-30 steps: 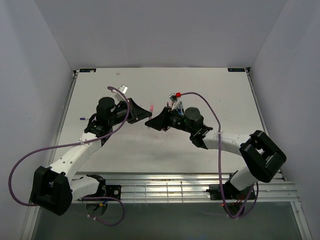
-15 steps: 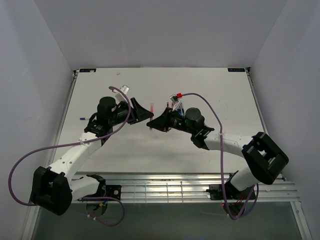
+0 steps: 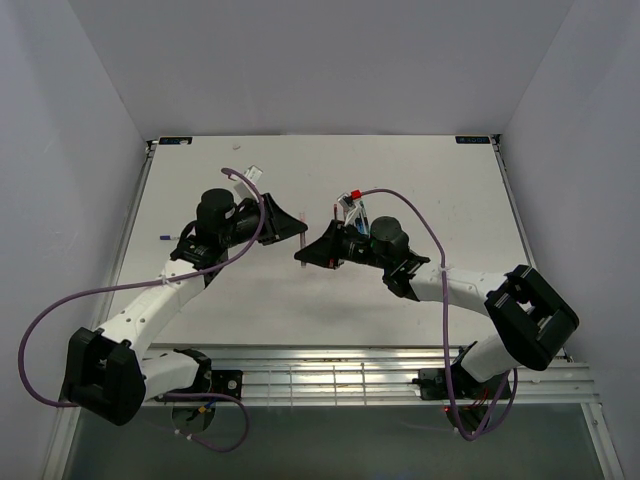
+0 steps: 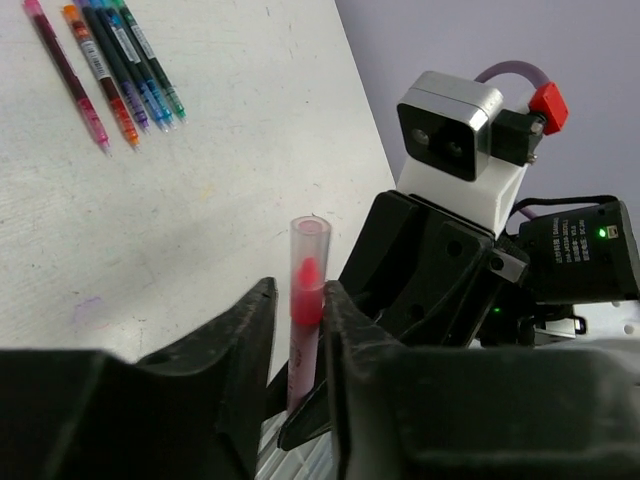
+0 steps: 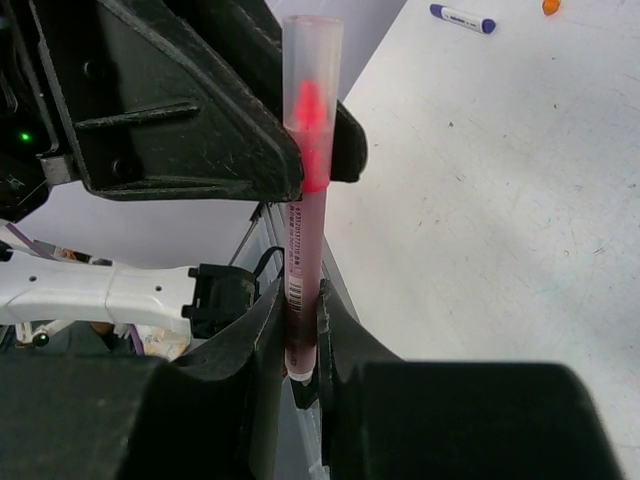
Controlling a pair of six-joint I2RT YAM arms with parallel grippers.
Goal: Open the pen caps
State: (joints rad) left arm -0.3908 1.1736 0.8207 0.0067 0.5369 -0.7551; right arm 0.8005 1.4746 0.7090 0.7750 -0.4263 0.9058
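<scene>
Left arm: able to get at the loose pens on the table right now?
Probably not yet. The left end effector is closing on the pink pen's cap while the right end effector grips its barrel. The loose pens lie unobstructed, but it must back off first.

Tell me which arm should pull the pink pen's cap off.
Left. The left gripper brackets the cap, while the right gripper clamps the barrel below, so it is probably best kept as the anchor.

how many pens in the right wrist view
2: a pink pen upright between the left gripper and right gripper; a blue-tipped pen lying on the table beyond. An orange bit at the top edge may be a third.
</scene>
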